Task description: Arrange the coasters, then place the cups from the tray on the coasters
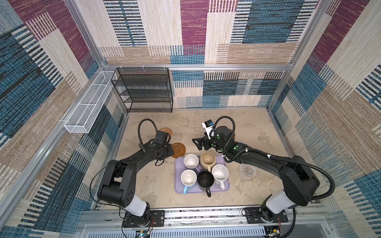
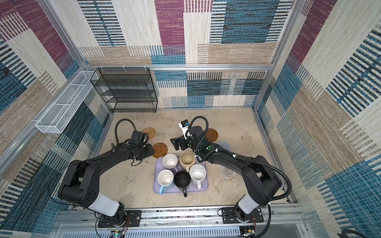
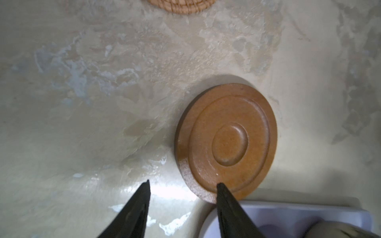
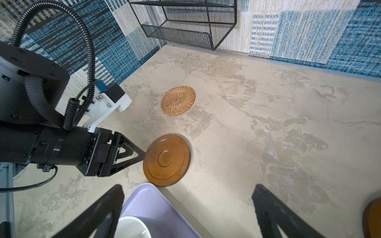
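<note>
Five cups stand on the lavender tray (image 1: 178,171): lavender (image 1: 191,160), beige (image 1: 207,159), light blue (image 1: 188,178), black (image 1: 205,180), speckled white (image 1: 220,173). A brown wooden coaster (image 3: 226,142) lies at the tray's far left corner. My left gripper (image 3: 183,183) is half open at its rim, one fingertip over the coaster and the other over bare table, gripping nothing. The tan rattan coaster (image 4: 178,100) lies farther back. My right gripper (image 4: 188,187) hangs wide open above the tray's far edge. Under the right arm lie another brown coaster (image 2: 211,135), a grey-blue one (image 2: 224,146) and a whitish one (image 1: 247,172).
A black mesh shelf rack (image 1: 144,90) stands against the back wall at the left. A white mesh basket (image 1: 90,103) hangs on the left wall. The two arms' wrists are about a tray's width apart.
</note>
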Controlling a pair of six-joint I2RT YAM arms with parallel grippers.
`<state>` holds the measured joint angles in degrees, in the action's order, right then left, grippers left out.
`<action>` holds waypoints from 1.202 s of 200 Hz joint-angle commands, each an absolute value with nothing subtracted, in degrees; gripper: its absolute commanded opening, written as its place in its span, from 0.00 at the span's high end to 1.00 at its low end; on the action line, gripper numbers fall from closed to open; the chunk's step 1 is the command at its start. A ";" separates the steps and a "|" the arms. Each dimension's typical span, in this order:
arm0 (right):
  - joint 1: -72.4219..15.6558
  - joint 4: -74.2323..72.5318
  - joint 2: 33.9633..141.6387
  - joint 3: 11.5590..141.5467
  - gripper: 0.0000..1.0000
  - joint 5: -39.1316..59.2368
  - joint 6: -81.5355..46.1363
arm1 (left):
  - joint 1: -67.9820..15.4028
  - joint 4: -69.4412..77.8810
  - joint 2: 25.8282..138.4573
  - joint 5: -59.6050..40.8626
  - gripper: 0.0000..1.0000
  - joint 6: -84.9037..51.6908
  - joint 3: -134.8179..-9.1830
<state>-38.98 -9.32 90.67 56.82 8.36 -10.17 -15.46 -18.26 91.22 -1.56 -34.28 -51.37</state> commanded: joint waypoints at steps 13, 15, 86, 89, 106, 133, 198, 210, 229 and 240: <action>-39.03 -7.70 92.44 58.62 0.00 8.45 -8.26 | -16.64 -18.97 94.63 1.43 0.48 -33.49 -53.91; -39.02 -7.72 92.46 58.62 0.00 8.24 -8.20 | -16.73 -18.98 94.81 1.46 0.48 -33.44 -54.06; -38.93 -7.43 93.25 58.29 0.00 5.10 -6.91 | -19.25 -23.76 102.11 6.14 0.52 -32.96 -60.24; -38.98 -7.39 93.25 58.23 0.00 4.99 -6.86 | -19.30 -23.88 102.39 6.10 0.52 -32.95 -60.47; -38.94 -7.38 93.39 58.23 0.00 4.49 -6.60 | -19.62 -24.25 103.71 6.56 0.53 -32.98 -61.47; -38.94 -7.73 93.48 57.88 0.00 4.33 -6.59 | -20.33 -25.73 106.26 7.83 0.57 -32.77 -63.99; -38.60 -8.59 93.07 56.61 0.00 3.38 -6.40 | -20.83 -27.43 108.92 10.25 0.60 -32.98 -67.66; -38.16 -8.79 93.29 56.59 0.00 4.69 -7.06 | -20.87 -26.83 109.53 8.44 0.60 -32.98 -68.26; -36.76 -9.03 93.51 56.34 0.00 8.62 -8.44 | -20.92 -26.20 110.43 7.06 0.60 -32.95 -69.70; -36.16 -9.10 93.50 56.25 0.00 9.15 -8.79 | -20.87 -26.28 111.19 6.86 0.60 -32.79 -70.96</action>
<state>-37.17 -6.79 93.41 56.58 6.00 -7.33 -20.88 -26.04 109.10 8.62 -33.63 -69.71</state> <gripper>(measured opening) 0.997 0.398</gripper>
